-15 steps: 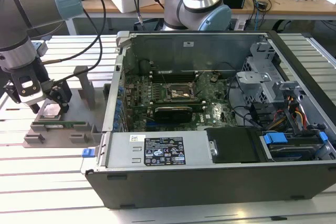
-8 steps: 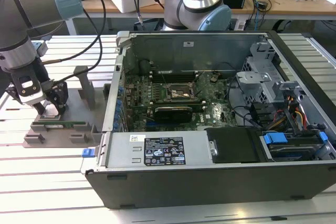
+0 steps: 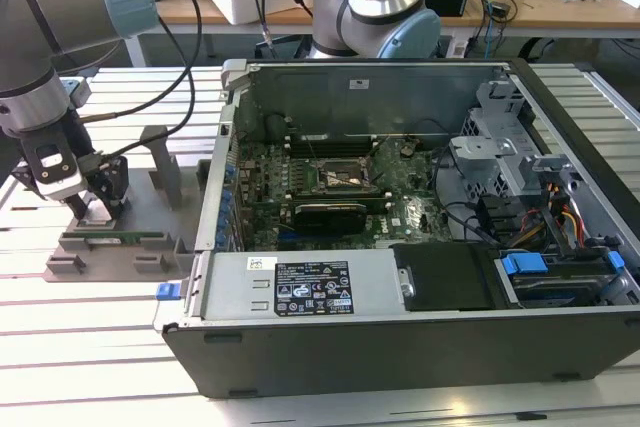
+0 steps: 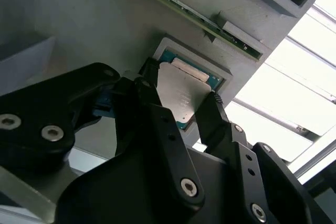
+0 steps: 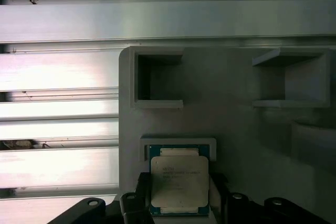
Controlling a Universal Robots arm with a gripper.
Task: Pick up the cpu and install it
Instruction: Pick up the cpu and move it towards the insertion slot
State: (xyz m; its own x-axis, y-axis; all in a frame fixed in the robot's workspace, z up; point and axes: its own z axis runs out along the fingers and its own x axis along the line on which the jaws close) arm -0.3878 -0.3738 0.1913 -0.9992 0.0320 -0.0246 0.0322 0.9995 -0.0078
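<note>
Claw: black 2-fingered claw (image 4: 181,98), closed on the chip, 1 finger against each of 2 opposite edges.
Cpu: small flat square cpu with a silver metal top (image 5: 178,182), held at a shallow square recess; whether it rests in the recess or is raised off it, I cannot tell.
Holder: grey plastic fixture (image 5: 236,129) on the slatted aluminium desk (image 3: 100,347), at the exterior view's left.
Memory: long green memory stick (image 3: 112,238) lying in the fixture, near the claw.
Case: open black computer case (image 3: 400,337), beside the fixture, toward the exterior view's right.
</note>
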